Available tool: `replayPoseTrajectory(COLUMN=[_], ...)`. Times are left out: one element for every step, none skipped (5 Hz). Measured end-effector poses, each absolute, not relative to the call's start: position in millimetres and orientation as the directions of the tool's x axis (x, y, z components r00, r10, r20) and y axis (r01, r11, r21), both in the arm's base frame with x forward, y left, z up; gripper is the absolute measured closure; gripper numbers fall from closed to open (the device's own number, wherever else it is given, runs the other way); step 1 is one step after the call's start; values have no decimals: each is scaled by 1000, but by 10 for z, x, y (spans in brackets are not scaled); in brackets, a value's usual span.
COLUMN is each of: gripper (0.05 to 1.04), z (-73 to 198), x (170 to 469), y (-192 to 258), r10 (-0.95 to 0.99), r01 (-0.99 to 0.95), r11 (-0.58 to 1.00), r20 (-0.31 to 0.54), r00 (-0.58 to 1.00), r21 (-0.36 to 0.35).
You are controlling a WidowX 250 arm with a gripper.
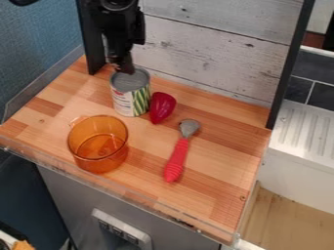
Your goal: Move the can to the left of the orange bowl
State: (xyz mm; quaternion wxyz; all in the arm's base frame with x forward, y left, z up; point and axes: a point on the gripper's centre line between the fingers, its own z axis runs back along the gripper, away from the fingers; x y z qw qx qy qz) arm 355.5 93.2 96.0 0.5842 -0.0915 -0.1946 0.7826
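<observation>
Camera view, gripper: hanging at the upper left, right over the can's lid; grip or no grip on the can, impossible to tell.
Can: upright on the wooden counter, behind and to the right of the orange bowl, apart from it.
Orange bowl: see-through, upright, near the front edge.
Red pepper: just beside the can, on its right.
Red-handled utensil: lying flat, metal head toward the whitish plank wall.

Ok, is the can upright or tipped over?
Upright: the can stands on the wooden counter, its round grey top facing up and its label wrapping the side below.
</observation>
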Motion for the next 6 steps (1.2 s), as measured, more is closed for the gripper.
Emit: replayPoseTrajectory(gripper=[84,84,84,84,84,84], z=[1026,907,874,792,724,647], x=[3628,3750,3870,3961,3968,3981], y=[910,917,891,872,891,859], r10=[887,819,787,752,732,726], r01=[-811,-770,-747,-722,-704,-698], r11=[-408,-541,-597,-651,-675,-685], r20=[30,-5,-34,-68,-80,-110], r00=[-462,-573,-616,-656,-677,-679], r21=[-419,-338,-292,-234,-219,-209])
